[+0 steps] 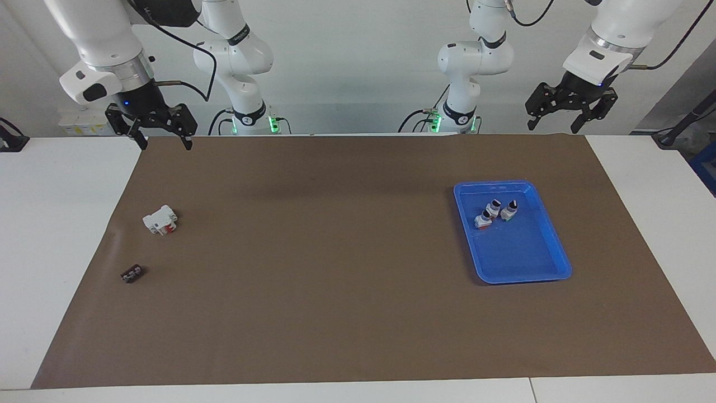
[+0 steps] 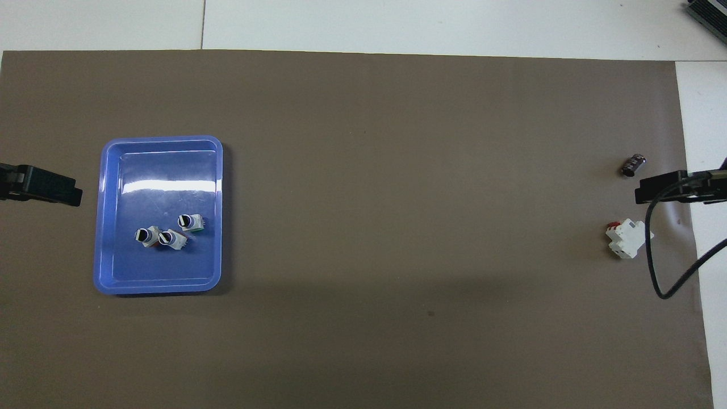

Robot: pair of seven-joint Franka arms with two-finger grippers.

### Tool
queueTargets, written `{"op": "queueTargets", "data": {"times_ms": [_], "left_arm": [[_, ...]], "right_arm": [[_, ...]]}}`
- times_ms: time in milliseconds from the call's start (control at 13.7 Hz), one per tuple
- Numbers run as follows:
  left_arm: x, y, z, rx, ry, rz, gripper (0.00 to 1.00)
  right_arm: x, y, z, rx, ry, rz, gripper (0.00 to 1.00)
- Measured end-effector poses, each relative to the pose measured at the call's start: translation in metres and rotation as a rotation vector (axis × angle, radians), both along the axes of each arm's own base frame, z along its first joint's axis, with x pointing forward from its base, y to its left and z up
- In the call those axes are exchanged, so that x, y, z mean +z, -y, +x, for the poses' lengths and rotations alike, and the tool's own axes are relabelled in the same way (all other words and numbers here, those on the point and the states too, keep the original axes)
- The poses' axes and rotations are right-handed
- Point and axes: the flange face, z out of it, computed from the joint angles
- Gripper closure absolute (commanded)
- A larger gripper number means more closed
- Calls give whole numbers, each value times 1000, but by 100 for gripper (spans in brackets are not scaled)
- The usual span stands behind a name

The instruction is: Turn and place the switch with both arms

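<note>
The green-based selector switch with its black knob (image 1: 509,210) (image 2: 191,222) lies in the shallow blue plastic tray (image 1: 545,254) (image 2: 161,145), beside two similar switches (image 1: 488,215) (image 2: 157,237) — untouched. Left gripper (image 1: 570,109) and right gripper (image 1: 162,131) both hang spread wide and empty, high over the middle of the brown mat's (image 1: 335,252) two short ends.

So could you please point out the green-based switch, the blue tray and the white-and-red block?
green-based switch (image 1: 509,211): facing view, its silver-white middle.
blue tray (image 1: 523,254): facing view, bare floor.
white-and-red block (image 1: 160,219): facing view, its white body.
</note>
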Motion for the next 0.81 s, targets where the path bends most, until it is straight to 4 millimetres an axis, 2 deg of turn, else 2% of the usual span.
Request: {"op": "queueTargets", "data": {"times_ms": [806], "left_arm": [[0, -3, -3, -16, -19, 17, 0]], "right_arm": [[0, 0, 0, 0, 0, 0, 0]]}}
